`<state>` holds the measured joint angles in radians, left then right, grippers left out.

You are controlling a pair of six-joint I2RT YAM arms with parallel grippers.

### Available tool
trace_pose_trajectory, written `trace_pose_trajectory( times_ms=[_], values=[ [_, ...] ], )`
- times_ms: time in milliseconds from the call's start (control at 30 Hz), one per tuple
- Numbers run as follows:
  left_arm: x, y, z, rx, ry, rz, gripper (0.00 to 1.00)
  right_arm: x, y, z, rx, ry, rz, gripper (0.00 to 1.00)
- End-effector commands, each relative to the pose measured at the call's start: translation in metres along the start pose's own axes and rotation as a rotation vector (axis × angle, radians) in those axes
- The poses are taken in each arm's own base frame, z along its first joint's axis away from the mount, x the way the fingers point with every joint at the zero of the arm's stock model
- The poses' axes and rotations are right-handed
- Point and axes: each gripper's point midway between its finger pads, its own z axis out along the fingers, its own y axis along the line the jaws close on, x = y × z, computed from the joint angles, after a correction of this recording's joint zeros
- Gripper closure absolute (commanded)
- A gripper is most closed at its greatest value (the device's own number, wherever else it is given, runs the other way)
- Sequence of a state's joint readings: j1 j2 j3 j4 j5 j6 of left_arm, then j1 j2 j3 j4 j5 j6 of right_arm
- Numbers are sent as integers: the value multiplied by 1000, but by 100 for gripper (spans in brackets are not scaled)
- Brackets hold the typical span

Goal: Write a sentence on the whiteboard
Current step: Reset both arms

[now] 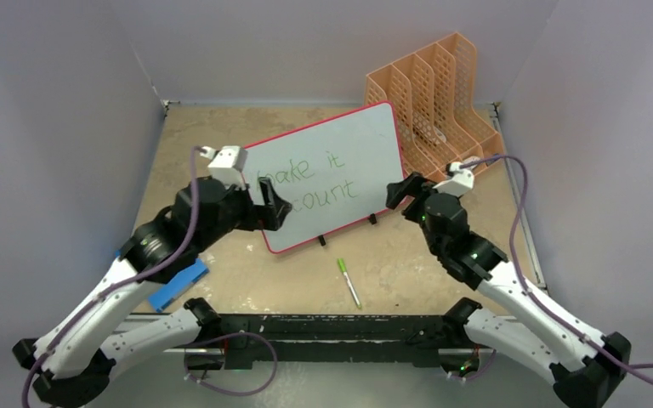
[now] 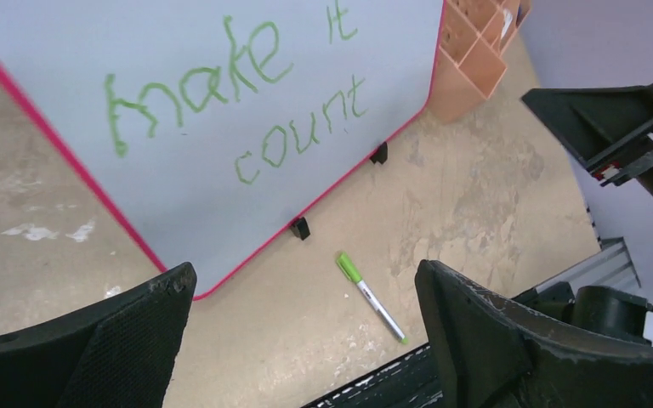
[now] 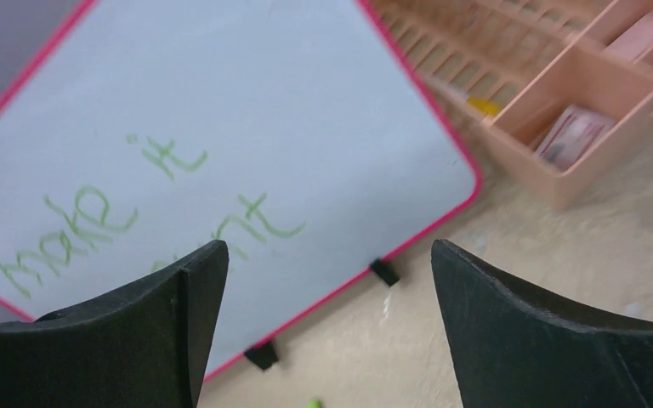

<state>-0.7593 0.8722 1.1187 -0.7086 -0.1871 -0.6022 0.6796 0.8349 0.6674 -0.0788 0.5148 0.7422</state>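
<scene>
The whiteboard (image 1: 340, 153) with its pink-red rim stands tilted on black feet at mid-table. The sentence (image 1: 310, 183) "make it count" runs across it in green, in two lines, and also shows in the left wrist view, sentence (image 2: 229, 93), and the right wrist view, sentence (image 3: 136, 204). My left gripper (image 1: 274, 206) hovers open at the board's lower left corner, holding nothing (image 2: 304, 272). My right gripper (image 1: 401, 191) is open and empty by the board's right edge (image 3: 327, 246). A green-capped marker (image 1: 348, 282) lies loose on the table in front of the board, marker (image 2: 370, 296).
An orange file organizer (image 1: 434, 93) stands behind the board's right end, with small items in its compartments (image 3: 578, 110). A blue pad (image 1: 178, 285) lies near the left arm. A black rail (image 1: 332, 327) runs along the near table edge.
</scene>
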Motion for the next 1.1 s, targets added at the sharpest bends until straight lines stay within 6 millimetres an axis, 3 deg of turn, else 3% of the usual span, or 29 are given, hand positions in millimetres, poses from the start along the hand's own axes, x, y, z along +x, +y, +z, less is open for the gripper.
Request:
trace_pose_trajectory(
  times_ms=[0,233,433,767,1067],
  values=[
    [-35,19,-53,-55,-169,-13,0,-71,-34,-29,203,-230,-79,9],
    [-63,37,-125,-22,-393,-25,0,-135,-41,-78,227,-425,-54,4],
    [-75,39,-159,26,-495,-26,0,-158,-44,-102,214,-502,-45,1],
    [-80,32,-171,76,-525,-26,0,-158,-47,-103,220,-511,-53,1],
    [-80,33,-169,68,-524,-37,0,-158,-48,-104,223,-515,-61,1]
  ],
)
